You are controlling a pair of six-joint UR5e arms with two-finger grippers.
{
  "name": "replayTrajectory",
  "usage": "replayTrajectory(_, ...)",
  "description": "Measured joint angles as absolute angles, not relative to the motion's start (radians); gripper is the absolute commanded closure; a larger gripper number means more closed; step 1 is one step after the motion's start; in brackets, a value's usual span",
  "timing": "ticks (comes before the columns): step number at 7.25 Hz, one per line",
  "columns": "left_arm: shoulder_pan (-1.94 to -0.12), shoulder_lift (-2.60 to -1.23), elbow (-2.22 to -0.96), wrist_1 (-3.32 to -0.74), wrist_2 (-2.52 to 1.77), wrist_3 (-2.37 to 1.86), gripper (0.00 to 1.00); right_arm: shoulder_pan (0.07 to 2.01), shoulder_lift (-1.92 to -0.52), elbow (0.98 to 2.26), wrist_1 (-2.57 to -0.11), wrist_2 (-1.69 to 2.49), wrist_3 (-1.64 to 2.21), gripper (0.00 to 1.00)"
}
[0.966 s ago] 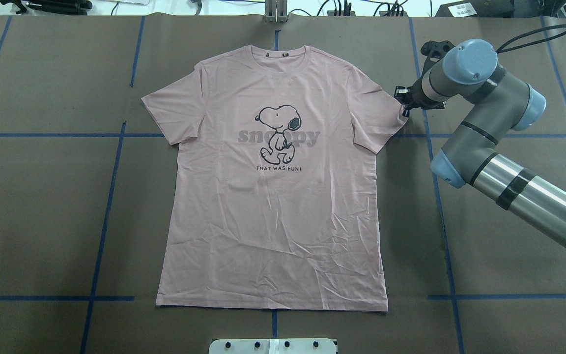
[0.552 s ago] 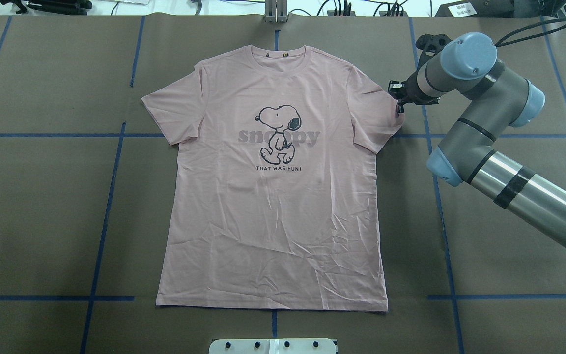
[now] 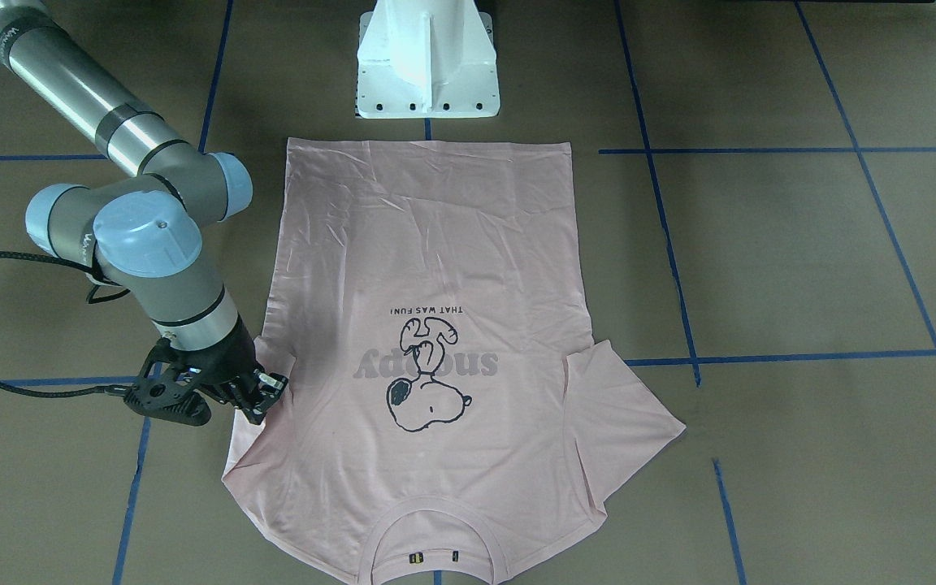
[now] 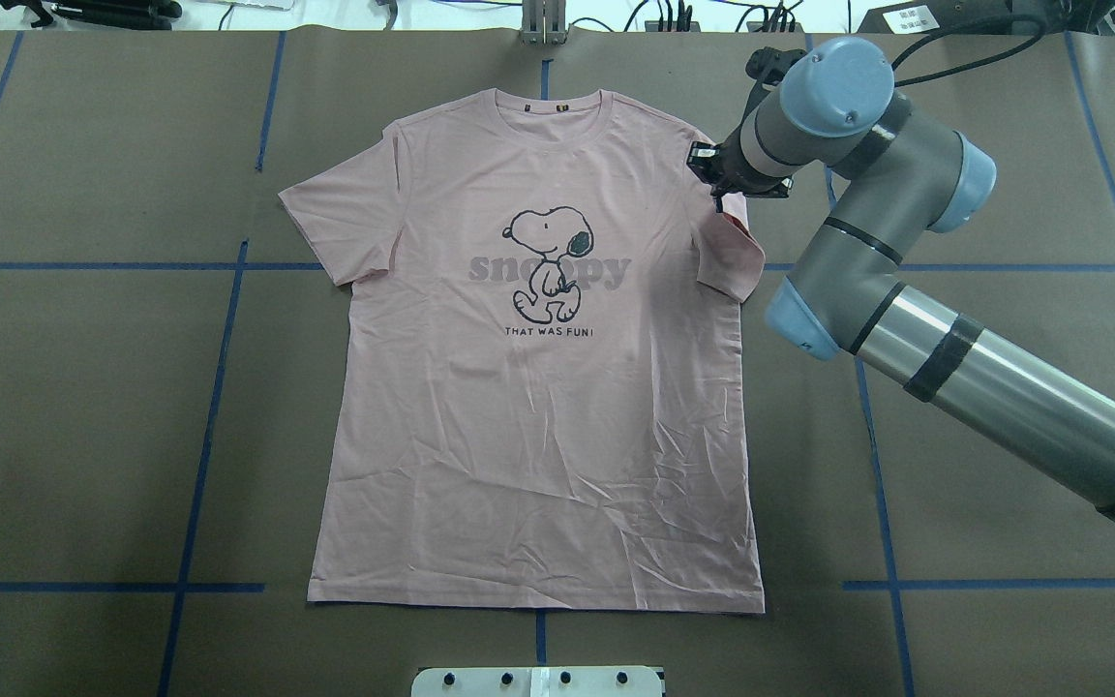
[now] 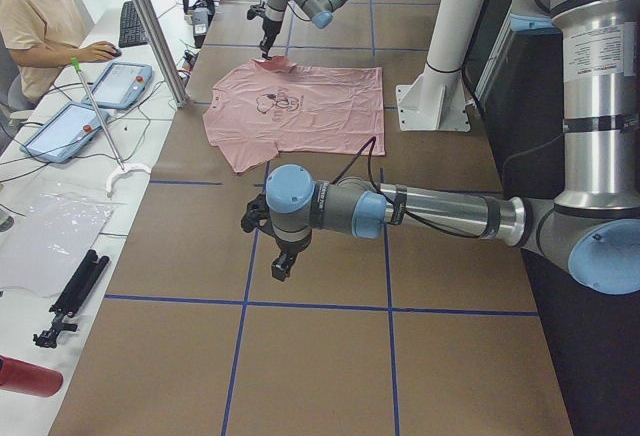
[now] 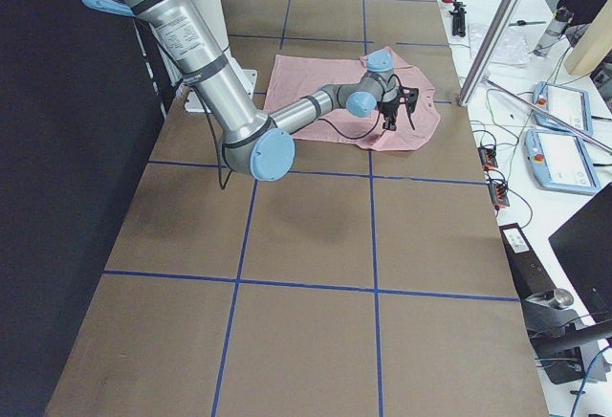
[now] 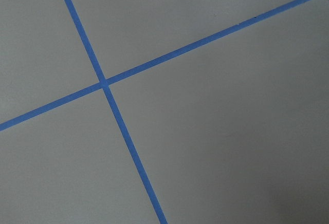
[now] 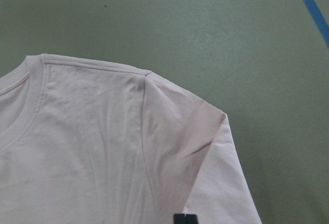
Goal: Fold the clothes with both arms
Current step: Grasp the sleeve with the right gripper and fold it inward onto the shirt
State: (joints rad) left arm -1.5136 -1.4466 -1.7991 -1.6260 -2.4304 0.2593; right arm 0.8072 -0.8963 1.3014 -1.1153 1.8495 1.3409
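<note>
Brown paper covers the table [image 4: 83, 407], marked into big squares by blue tape [image 4: 219, 387]. We see the pink shirt [image 4: 538, 436] lying flat and face up in the middle, collar [image 4: 548, 111] away from the robot and hem toward its white base [image 3: 427, 57]. The right gripper [image 4: 715, 194] has its fingers closed on the edge of the sleeve [image 4: 737, 254] on its side, which is raised and turned in toward the chest. The left gripper [image 5: 283, 264] hangs over bare table well apart from the shirt. Its own camera shows only tape lines, and we cannot tell whether its fingers are open or closed.

We judge the pinch to be thin, right at the sleeve edge, so the cloth could slide out if carried fast. Pulling too far across could drag the shoulder and bunch the body, which nothing pins down.

Room looks generous: brown paper shows on every side of the shirt, the other sleeve [image 4: 330, 218] lies flat and untouched, and nothing stands between the left arm [image 5: 400, 206] and it. The collar sits near the far table edge, so little margin lies there.
</note>
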Motion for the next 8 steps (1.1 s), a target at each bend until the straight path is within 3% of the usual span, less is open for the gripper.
replayTrajectory(2,-1.513,-1.447,-1.799,-1.626,-2.430,0.260,0.00,0.793,-0.784,1.177,-1.121,1.812,1.370,1.00)
replayTrajectory(3,-1.512,-1.448,-1.800,-1.628,-2.431,0.261,0.00,0.787,-0.736,1.115,-1.120,1.787,1.379,0.01)
replayTrajectory(6,-1.495,-1.469,-1.796,-1.736,-2.470,0.216,0.00,0.756,-0.687,1.062,-1.112,1.720,1.379,0.00)
replayTrajectory(8,-1.379,-1.562,-1.770,-1.838,-2.518,-0.056,0.00,0.753,-0.761,1.218,-1.116,1.759,1.375,0.00)
